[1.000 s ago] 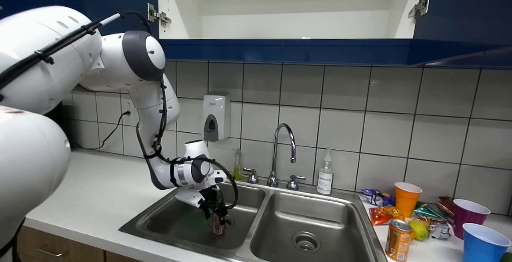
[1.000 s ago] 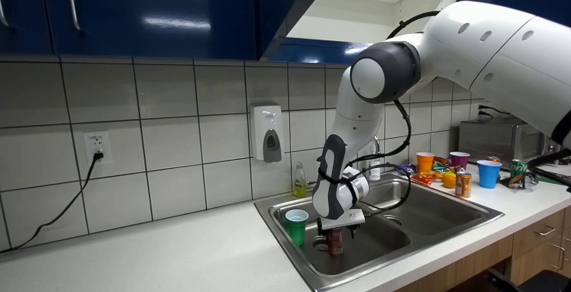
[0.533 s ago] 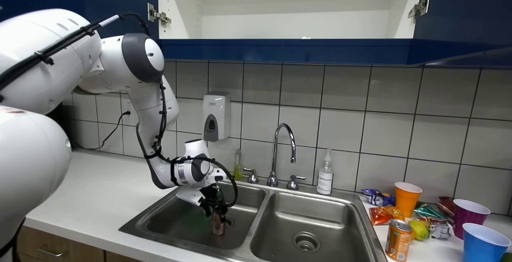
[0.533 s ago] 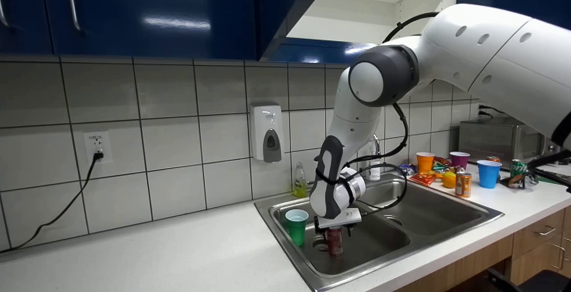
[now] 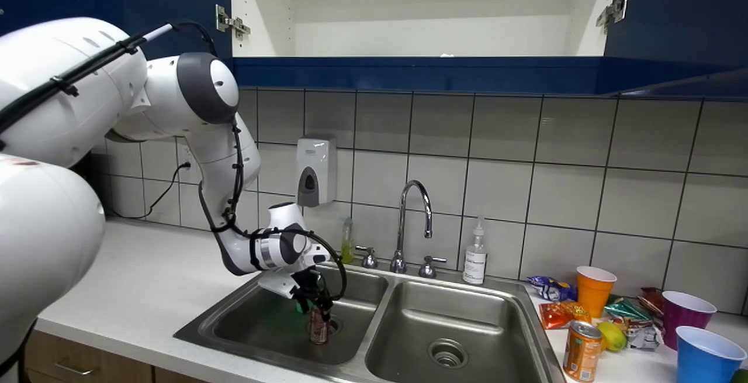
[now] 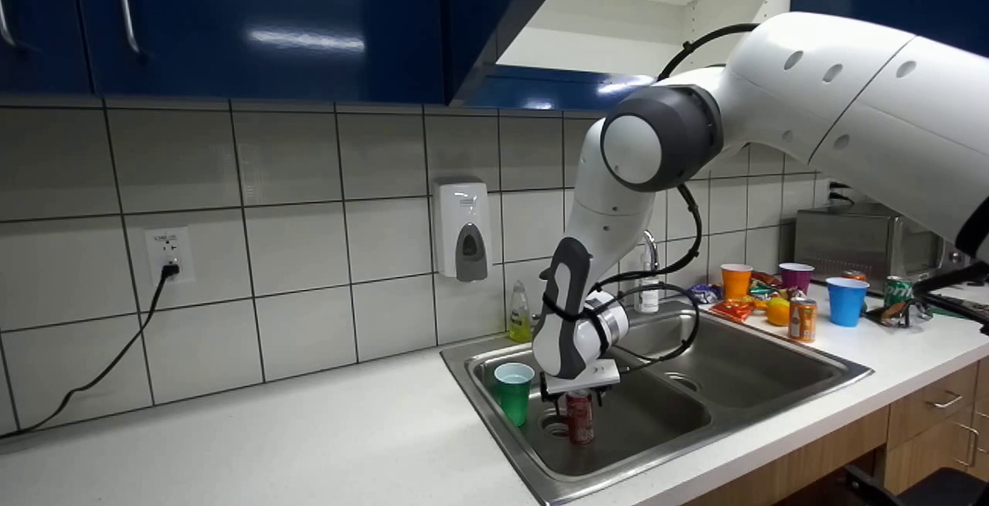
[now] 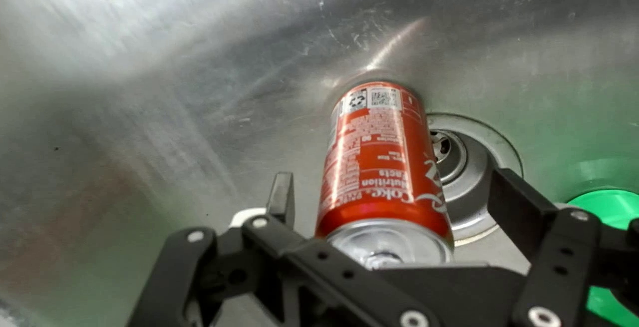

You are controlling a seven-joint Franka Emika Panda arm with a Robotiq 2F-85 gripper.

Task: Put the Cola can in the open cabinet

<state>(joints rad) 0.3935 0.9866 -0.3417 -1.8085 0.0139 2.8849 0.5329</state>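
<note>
The red Cola can [image 5: 319,329] stands upright in the left sink basin beside the drain; it also shows in the other exterior picture [image 6: 579,422] and in the wrist view [image 7: 377,152], its top facing the gripper. My gripper [image 7: 392,192] is open, with one finger on each side of the can and a visible gap to both. In the exterior views the gripper [image 5: 315,309] [image 6: 579,404] is low in the basin at the can's top. The open cabinet [image 5: 409,73] [image 6: 587,35] with white interior is on the wall above the sink.
A green cup [image 6: 514,396] stands in the same basin close to the can, by the right finger in the wrist view [image 7: 611,207]. The faucet [image 5: 403,225] rises behind the sink divider. An orange can [image 5: 582,351], cups and snack bags stand right of the sink.
The arm's elbow has sunk a little. The gripper has shifted slightly, and more of the can's top shows below it. The can has not visibly moved.
</note>
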